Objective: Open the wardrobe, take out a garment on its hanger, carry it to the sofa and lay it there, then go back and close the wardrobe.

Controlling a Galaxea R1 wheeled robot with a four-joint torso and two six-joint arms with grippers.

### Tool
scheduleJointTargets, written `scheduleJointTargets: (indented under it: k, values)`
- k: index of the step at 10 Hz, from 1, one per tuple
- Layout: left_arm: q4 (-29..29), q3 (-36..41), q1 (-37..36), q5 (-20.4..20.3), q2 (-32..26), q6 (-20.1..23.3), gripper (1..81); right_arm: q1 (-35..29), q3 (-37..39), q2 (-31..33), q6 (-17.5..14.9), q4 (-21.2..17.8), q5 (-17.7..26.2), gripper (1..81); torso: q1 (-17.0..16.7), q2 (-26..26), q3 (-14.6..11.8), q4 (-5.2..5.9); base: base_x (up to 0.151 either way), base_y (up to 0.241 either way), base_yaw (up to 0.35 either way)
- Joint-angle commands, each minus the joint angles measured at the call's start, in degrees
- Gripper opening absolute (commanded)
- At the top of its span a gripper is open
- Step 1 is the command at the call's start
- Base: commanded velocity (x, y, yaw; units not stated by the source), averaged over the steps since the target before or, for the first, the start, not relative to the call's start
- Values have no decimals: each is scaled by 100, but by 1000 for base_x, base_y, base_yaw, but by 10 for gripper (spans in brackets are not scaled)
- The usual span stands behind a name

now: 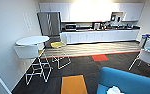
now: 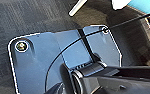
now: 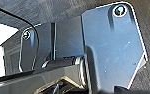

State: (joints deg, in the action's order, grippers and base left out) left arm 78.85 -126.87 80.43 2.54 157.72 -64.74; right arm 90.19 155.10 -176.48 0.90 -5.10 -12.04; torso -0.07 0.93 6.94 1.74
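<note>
The bright blue sofa fills the lower right corner of the head view, close to me. A crumpled white garment lies on its seat at the picture's bottom edge. In the left wrist view a strip of the blue sofa shows over the dark carpet, with a white piece of cloth beside it.
A round white high table with white wire stools stands along the left wall. White chairs stand at the right. A kitchen counter and a steel fridge line the back. Orange carpet tiles lie just ahead.
</note>
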Motion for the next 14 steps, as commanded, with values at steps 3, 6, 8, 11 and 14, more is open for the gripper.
scheduleJointTargets:
  k: [3,6,8,11,14]
  values:
    - [183,-418,-146,124,322,6,811,-198,-25,-39,-20,17,317,811,7,0,0,0,0,0,298]
    - [254,-629,-76,124,462,6,811,-215,-25,-39,-20,17,317,811,7,0,0,0,0,0,314]
    - [184,-629,-41,124,480,6,811,-198,-16,-39,-20,26,317,811,7,0,-2,0,0,0,271]
    - [157,-629,-41,124,498,-3,811,-189,-16,-21,-20,35,317,811,7,2,-2,0,0,0,193]
    - [165,-629,-41,124,506,-3,811,-215,-16,-30,-29,35,317,811,7,2,-2,0,0,0,227]
